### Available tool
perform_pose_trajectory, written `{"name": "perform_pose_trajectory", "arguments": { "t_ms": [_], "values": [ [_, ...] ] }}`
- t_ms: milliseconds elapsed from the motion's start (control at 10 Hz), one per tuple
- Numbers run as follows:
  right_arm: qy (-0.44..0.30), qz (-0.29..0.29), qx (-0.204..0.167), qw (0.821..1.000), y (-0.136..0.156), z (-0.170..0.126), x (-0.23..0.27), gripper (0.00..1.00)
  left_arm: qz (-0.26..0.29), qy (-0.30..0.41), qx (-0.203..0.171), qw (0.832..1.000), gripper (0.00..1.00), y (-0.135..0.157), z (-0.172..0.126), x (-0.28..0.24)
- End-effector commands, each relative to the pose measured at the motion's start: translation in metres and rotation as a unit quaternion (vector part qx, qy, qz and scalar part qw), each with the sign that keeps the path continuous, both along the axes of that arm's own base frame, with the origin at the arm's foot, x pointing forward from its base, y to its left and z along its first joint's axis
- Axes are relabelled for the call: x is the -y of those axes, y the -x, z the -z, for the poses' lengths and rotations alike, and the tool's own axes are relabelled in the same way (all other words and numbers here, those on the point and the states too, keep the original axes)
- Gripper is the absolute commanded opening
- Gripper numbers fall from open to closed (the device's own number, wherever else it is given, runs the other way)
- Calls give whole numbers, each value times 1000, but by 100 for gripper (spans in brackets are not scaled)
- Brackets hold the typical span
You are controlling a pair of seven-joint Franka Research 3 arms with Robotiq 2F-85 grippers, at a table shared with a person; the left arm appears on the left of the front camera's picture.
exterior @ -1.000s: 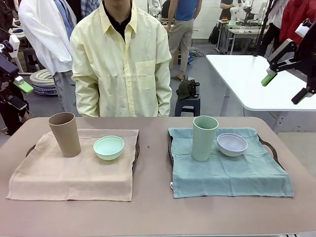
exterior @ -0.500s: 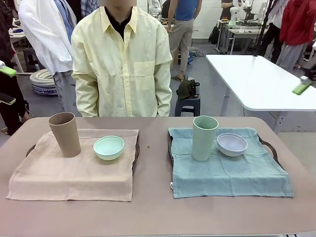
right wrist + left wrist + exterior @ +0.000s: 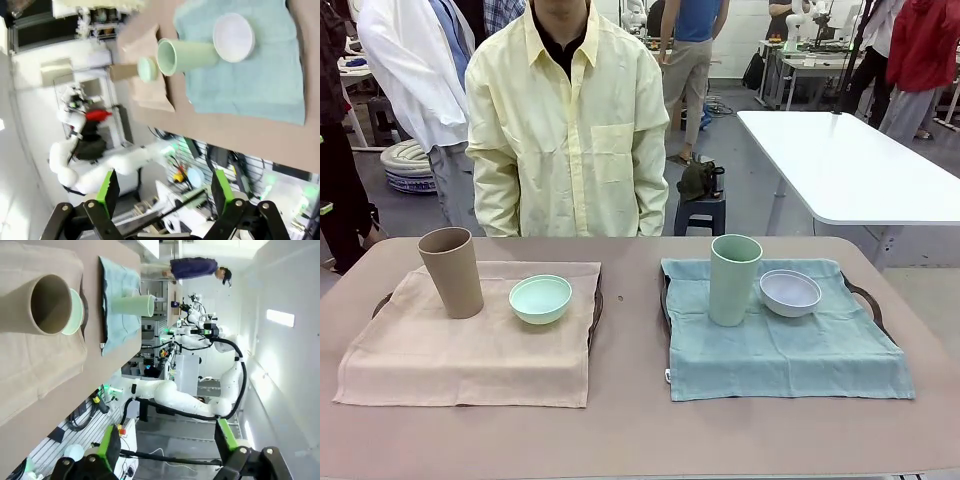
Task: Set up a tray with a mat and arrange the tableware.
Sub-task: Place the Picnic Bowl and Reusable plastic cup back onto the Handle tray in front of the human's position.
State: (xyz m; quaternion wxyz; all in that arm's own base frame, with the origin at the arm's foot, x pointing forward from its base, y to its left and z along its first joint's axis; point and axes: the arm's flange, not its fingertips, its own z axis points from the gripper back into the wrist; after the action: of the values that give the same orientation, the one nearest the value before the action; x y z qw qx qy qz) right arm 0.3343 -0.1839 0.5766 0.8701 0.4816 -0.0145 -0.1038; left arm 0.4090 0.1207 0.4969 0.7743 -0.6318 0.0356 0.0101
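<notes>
The brown surface (image 3: 630, 420) carries everything. Left of its middle lies a tan mat (image 3: 470, 345), right of its middle a teal mat (image 3: 785, 350), each over a dark tray. On the tan mat stand the tan cup (image 3: 451, 272) and mint bowl (image 3: 541, 299); on the teal mat the sage cup (image 3: 735, 279) and white bowl (image 3: 790, 293). The left pincer (image 3: 167, 440) and right pincer (image 3: 165, 190) both gape wide, holding nothing, well off the surface. No readable writing.

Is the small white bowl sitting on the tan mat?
No, the small round white bowl rests on the teal cloth mat, beside the tall sage green cup.
</notes>
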Motion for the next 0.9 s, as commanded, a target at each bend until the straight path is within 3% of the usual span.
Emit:
{"name": "perform_pose_trajectory", "arguments": {
  "t_ms": [0, 300, 600, 800],
  "values": [
    [-9, 50, 29, 998, -3, 7, 12, 96, -2, -12, -17, 1000, 100, -8, 1, -4],
    [-29, 74, 16, 997, 5, 32, 37, 96, -12, -39, -8, 999, 100, -15, 12, -10],
    [-33, 79, -18, 996, 8, 62, 45, 96, 3, -86, 21, 996, 100, -22, 25, -11],
    [-40, 71, -17, 997, 9, 69, 43, 96, 3, -125, 51, 991, 100, -23, 32, -10]
  ]
}}
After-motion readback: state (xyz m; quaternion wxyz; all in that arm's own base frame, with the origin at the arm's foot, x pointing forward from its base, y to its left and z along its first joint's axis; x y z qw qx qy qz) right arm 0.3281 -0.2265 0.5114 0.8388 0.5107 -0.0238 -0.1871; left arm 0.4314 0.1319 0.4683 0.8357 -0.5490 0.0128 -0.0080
